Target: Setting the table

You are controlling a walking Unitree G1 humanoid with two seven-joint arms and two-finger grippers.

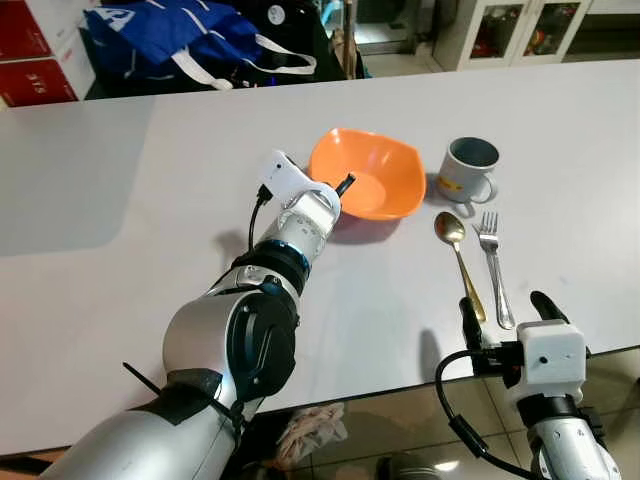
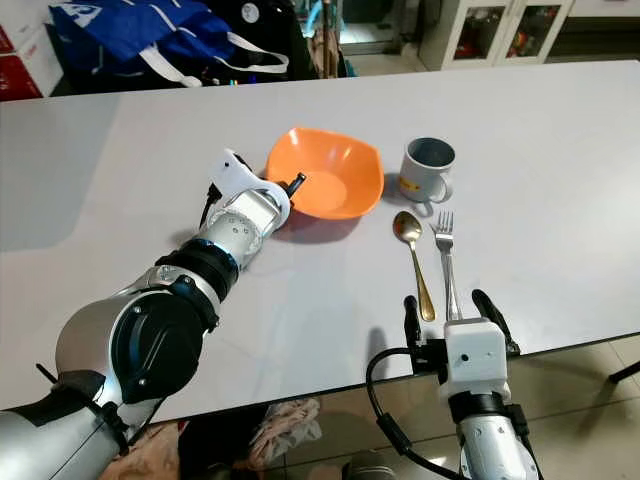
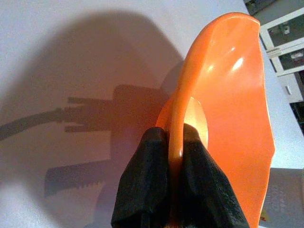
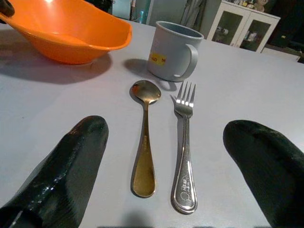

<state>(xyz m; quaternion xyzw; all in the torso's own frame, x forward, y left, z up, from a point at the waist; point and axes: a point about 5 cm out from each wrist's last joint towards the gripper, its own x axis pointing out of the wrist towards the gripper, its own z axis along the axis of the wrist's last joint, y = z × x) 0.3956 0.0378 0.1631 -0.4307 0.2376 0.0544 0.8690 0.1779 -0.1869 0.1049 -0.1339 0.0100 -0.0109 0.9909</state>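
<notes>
An orange bowl [image 1: 372, 172] sits mid-table, slightly tilted, and my left gripper [image 1: 342, 186] is shut on its near-left rim [image 3: 178, 137]. Right of the bowl stands a grey mug [image 1: 468, 168] with a yellow label. In front of the mug a gold spoon [image 1: 460, 262] and a silver fork [image 1: 494, 268] lie side by side, handles toward me. My right gripper [image 1: 508, 312] hangs open at the table's near edge, just behind the handles, its black fingers [image 4: 71, 166] spread either side of the spoon [image 4: 144, 142] and fork [image 4: 184, 152].
The white table [image 1: 150, 220] stretches wide to the left. A blue bag [image 1: 170, 40] and red boxes [image 1: 35, 50] stand beyond the far edge, a white cabinet [image 1: 520, 25] at the back right. Crumpled cloth [image 1: 315, 428] lies on the floor below the near edge.
</notes>
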